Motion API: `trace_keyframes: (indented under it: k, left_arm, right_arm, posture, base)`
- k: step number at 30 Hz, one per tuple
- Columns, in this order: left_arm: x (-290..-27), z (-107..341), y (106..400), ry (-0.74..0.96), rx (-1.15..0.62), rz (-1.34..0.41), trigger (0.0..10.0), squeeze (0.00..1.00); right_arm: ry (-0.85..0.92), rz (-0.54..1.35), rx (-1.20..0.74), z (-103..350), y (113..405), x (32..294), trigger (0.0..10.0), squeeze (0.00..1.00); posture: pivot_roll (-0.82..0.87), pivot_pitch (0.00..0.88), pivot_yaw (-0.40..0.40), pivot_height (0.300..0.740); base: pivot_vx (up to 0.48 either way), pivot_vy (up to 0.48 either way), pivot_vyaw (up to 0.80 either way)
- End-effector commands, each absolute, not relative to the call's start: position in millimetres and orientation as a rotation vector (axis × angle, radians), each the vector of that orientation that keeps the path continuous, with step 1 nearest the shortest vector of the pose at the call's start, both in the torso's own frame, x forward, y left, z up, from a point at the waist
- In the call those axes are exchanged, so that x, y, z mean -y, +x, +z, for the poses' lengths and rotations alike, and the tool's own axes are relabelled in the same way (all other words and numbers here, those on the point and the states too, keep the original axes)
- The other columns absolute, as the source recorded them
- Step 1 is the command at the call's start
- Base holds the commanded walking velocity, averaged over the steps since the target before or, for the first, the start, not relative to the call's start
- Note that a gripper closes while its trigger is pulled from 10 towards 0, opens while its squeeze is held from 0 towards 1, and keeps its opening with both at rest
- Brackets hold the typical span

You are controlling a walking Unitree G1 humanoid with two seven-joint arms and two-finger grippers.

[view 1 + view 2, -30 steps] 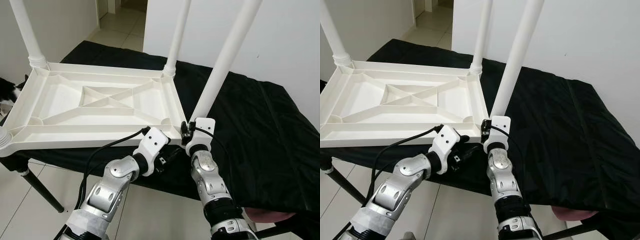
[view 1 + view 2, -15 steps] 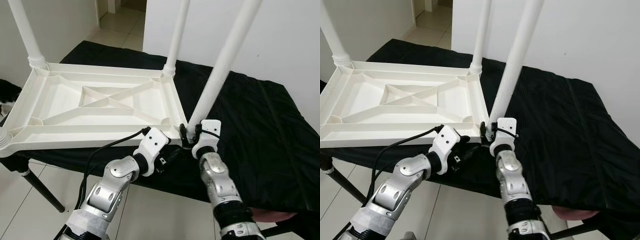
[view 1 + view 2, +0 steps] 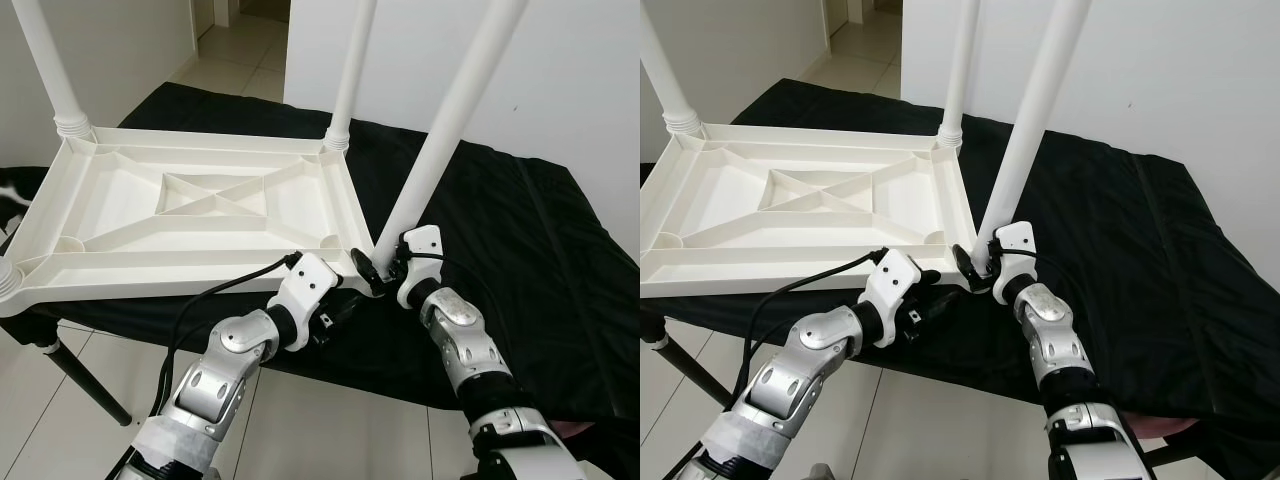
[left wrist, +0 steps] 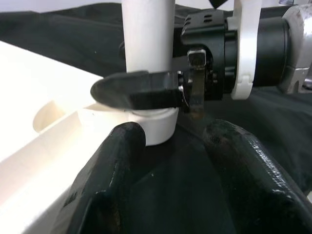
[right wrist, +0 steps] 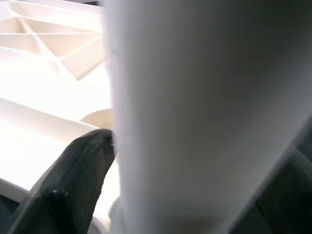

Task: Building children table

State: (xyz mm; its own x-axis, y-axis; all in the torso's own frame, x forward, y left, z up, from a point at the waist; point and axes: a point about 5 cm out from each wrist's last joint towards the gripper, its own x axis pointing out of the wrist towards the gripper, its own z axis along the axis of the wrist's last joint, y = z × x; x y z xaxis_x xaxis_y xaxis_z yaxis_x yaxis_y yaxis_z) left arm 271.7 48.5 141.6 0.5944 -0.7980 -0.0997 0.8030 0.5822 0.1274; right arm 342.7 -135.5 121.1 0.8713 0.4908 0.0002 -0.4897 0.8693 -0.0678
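A white plastic tabletop [image 3: 190,215] lies upside down on a black cloth [image 3: 520,250] over a stand, its ribbed underside facing up. Three white legs stand in its corners: one at the far left [image 3: 45,65], one at the far right [image 3: 352,70], and a tilted one at the near right corner [image 3: 450,110]. At the picture's left edge, the base of another fitting [image 3: 8,280] shows at the near left corner.

The left gripper [image 3: 340,312] sits low at the table's near edge, just under the near right corner; in its wrist view its fingers [image 4: 117,161] are spread apart with nothing between them, pointing at the base of the tilted leg. A black cable [image 3: 215,295] loops from its wrist.

The right gripper [image 3: 378,272] is closed around the foot of the tilted leg where it meets the corner socket, one finger [image 5: 73,170] pressed against the white tube.

No brand, label or writing can be read anywhere.
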Motion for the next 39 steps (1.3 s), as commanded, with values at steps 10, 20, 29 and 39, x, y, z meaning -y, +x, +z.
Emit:
trace_keyframes:
  k: [10, 20, 29, 39]
  left_arm:
    - [-46.0, 144.8, 275.4, 0.17, -0.03, -0.947, 10.0, 0.0]
    - [-45.8, 146.6, 277.3, 0.176, -0.022, -0.949, 10.0, 0.0]
    - [-43.3, 147.0, 277.2, 0.175, -0.021, -0.963, 10.0, 0.0]
    - [-43.3, 143.9, 272.8, 0.167, -0.032, -0.963, 10.0, 0.0]
  right_arm:
    - [-0.08, 0.636, -0.029, 112.4, 352.2, 125.6, 4.3, 0.0]
    - [-0.059, 0.626, -0.05, 106.1, 353.4, 136.1, 0.0, 0.0]
    - [-0.069, 0.577, -0.056, 99.8, 351.4, 140.5, 10.0, 0.0]
    - [-0.101, 0.48, -0.034, 96.8, 345.4, 133.1, 10.0, 0.0]
  posture:
    - [-0.01, 0.0, -0.066, 0.74]
    - [-0.02, 0.0, -0.06, 0.74]
    - [-0.03, 0.0, -0.058, 0.74]
    - [-0.02, 0.0, -0.071, 0.74]
  base:
    - [0.0, 0.0, 0.0]
    - [0.0, 0.0, 0.0]
    - [0.0, 0.0, 0.0]
    - [0.0, 0.0, 0.0]
